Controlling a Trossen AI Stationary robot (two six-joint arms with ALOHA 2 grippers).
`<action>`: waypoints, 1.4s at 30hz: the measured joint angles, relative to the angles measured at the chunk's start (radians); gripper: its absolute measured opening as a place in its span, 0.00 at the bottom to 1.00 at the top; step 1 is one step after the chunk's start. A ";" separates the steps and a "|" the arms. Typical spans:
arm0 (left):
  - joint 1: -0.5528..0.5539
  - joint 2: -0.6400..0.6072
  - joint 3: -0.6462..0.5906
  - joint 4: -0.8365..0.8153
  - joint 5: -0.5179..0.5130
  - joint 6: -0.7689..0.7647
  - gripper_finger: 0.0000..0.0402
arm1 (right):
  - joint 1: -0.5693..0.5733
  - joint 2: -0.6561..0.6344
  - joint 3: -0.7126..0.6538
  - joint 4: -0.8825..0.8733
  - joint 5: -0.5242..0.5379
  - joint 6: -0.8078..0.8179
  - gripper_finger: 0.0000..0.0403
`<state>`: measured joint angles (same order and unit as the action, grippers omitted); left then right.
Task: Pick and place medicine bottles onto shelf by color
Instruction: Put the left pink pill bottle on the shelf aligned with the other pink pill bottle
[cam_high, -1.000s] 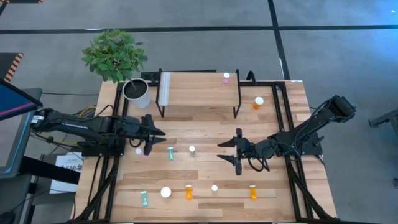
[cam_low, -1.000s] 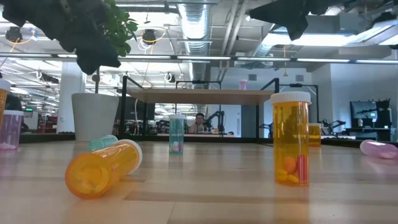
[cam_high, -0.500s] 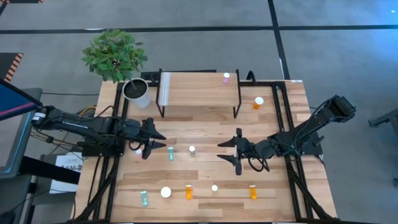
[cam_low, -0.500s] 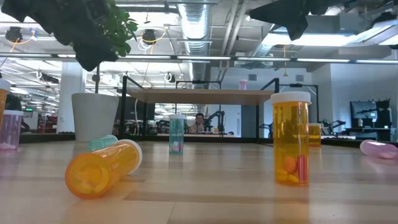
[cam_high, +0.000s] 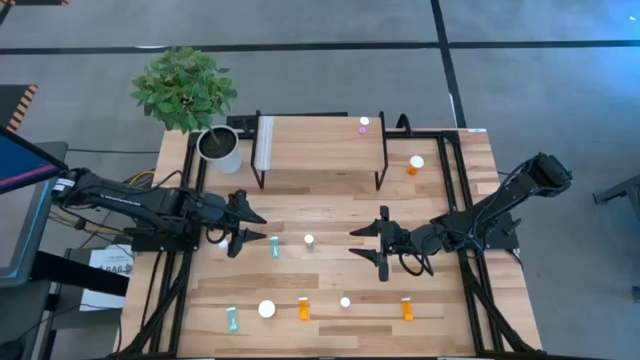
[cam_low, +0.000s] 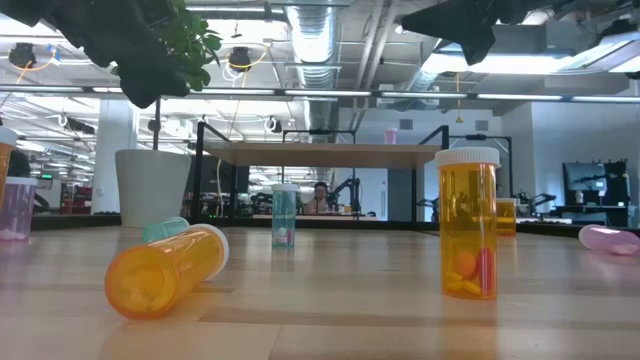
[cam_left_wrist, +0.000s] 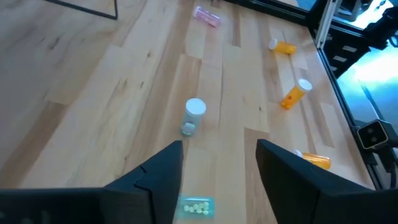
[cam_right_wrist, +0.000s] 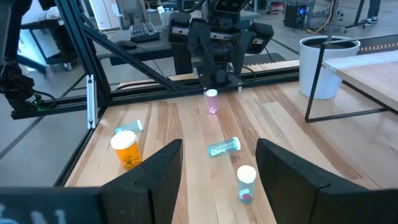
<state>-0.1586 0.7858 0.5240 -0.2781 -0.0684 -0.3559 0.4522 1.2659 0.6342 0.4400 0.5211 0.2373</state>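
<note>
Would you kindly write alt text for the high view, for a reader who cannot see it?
Two dark arms reach inward over a wooden table scattered with small pill bottles; the open left gripper hovers beside a lying teal bottle, the open right gripper opposite. One pink bottle stands on the shelf.

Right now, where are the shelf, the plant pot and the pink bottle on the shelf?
shelf (cam_high: 320, 145), high view, bare middle of its wooden top.
plant pot (cam_high: 219, 148), high view, its white rim.
pink bottle on the shelf (cam_high: 364, 125), high view, its white cap.
</note>
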 joint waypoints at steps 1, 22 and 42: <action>-0.006 0.006 0.000 -0.003 -0.001 -0.004 0.51 | 0.000 0.000 0.000 -0.001 0.000 0.000 0.57; -0.054 0.089 0.049 -0.229 -0.007 -0.114 0.55 | 0.000 0.000 0.000 -0.013 0.000 0.001 0.57; -0.075 0.098 0.205 -0.741 0.052 -0.238 0.62 | 0.000 0.000 0.000 -0.013 0.000 0.009 0.57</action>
<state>-0.2338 0.8841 0.7294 -1.0187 -0.0168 -0.5942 0.4522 1.2659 0.6344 0.4274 0.5209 0.2466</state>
